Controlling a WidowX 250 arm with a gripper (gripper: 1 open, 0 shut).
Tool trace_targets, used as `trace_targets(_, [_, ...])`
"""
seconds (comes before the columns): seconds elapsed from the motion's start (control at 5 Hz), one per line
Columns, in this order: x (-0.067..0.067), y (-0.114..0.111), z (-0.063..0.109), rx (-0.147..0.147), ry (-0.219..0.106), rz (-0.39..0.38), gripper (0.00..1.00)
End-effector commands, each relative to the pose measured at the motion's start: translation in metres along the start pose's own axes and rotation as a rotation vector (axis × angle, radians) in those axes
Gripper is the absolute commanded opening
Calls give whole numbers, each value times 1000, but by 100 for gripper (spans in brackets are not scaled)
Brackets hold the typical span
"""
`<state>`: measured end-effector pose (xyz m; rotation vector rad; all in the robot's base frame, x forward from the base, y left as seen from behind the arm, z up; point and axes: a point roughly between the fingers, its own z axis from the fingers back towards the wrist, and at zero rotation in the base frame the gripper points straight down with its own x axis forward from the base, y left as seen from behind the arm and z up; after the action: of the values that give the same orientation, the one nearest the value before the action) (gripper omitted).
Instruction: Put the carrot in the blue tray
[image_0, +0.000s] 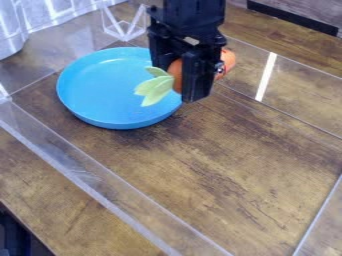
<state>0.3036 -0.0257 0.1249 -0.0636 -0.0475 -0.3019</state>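
Note:
My black gripper (187, 88) points straight down over the right rim of the blue tray (94, 90) and is shut on the carrot. The carrot's orange body (223, 62) pokes out to the right of the fingers, and its pale green leaves (155, 88) hang out to the left, over the tray's right side. The carrot is held in the air above the tray's edge. The round blue tray lies on the wooden table with nothing else showing in it.
A dark wooden table (241, 170) carries a transparent sheet or barrier whose edge (80, 150) runs diagonally across the front left. A pale cloth hangs at the far left corner. Glare streaks the table at the right (267, 75).

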Motion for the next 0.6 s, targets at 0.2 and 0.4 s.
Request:
trace_targets(0.2, [10,-3,17,25,-47,-29,0])
trace_targets(0.4, [12,-3,19,31,-45,-35,0])
